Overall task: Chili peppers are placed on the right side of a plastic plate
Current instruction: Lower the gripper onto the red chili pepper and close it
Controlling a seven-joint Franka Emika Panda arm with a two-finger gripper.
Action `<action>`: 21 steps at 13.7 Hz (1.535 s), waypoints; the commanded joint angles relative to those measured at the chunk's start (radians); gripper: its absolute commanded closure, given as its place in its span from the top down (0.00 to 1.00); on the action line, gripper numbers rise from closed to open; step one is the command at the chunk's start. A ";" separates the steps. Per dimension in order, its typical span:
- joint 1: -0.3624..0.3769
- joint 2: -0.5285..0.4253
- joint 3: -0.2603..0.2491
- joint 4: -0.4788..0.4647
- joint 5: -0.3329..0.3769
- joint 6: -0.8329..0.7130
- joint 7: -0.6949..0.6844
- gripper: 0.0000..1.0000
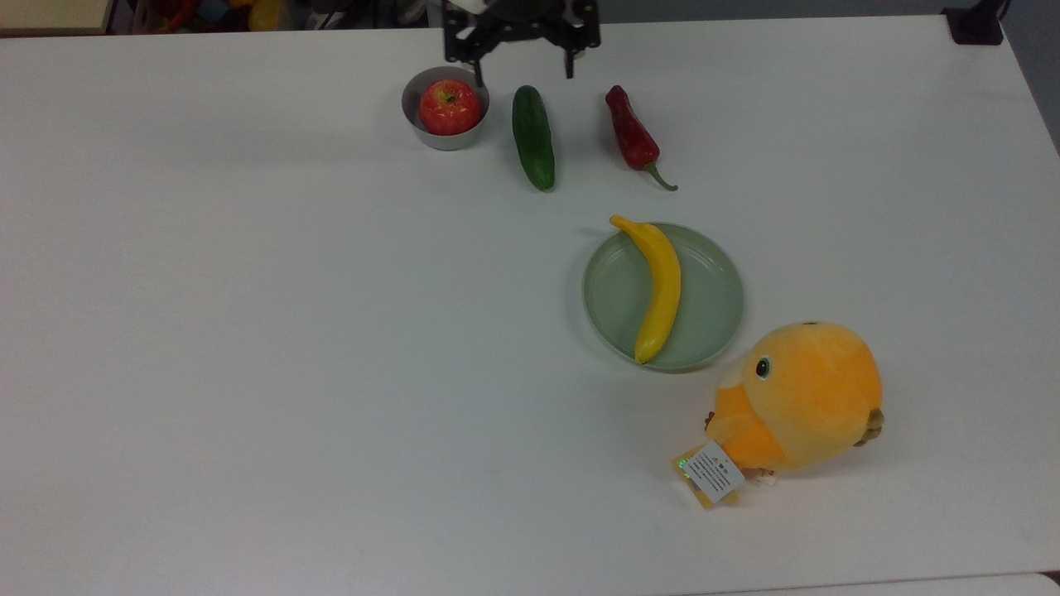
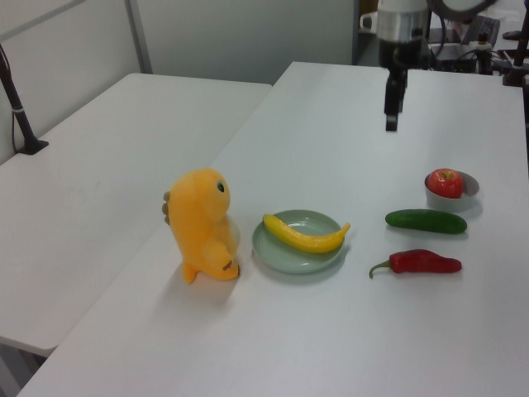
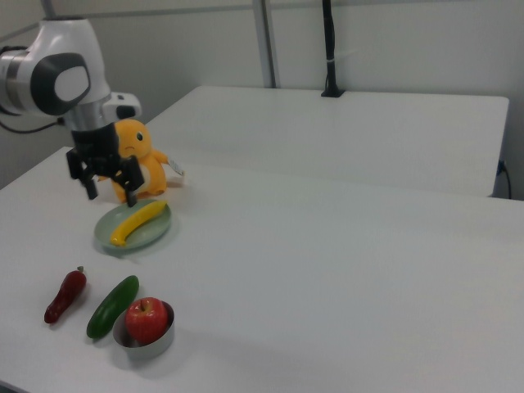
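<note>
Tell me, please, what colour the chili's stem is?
The chili has a green stem, clearest in the top view.

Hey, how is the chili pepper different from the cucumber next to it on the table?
The chili pepper is dark red and wrinkled; the cucumber is dark green and smooth. The chili pepper tapers and ends in a thin curved green stem, while the cucumber is blunt at both ends with no stem. In the top view the chili pepper slants slightly; the cucumber runs nearly straight. Both lie flat, side by side, untouched.

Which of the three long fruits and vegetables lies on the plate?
The yellow banana. It lies across the pale green plate, while the cucumber and the red chili lie straight on the white table.
</note>
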 commanded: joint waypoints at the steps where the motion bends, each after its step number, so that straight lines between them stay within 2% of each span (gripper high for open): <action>1: 0.026 -0.030 0.071 -0.106 0.020 -0.028 -0.009 1.00; 3: 0.057 -0.033 0.077 -0.150 0.023 -0.018 0.051 1.00; 5: 0.086 -0.021 0.108 -0.214 0.024 0.068 0.138 1.00; 6: 0.086 0.008 0.138 -0.227 0.024 0.111 0.172 1.00; 8: 0.100 0.054 0.155 -0.229 0.023 0.163 0.223 1.00; 11: 0.123 0.131 0.155 -0.224 0.014 0.192 0.229 1.00; 19: 0.140 0.241 0.180 -0.223 -0.015 0.228 0.232 1.00; 20: 0.152 0.244 0.180 -0.227 -0.018 0.249 0.243 0.88; 21: 0.152 0.244 0.180 -0.227 -0.025 0.249 0.249 0.66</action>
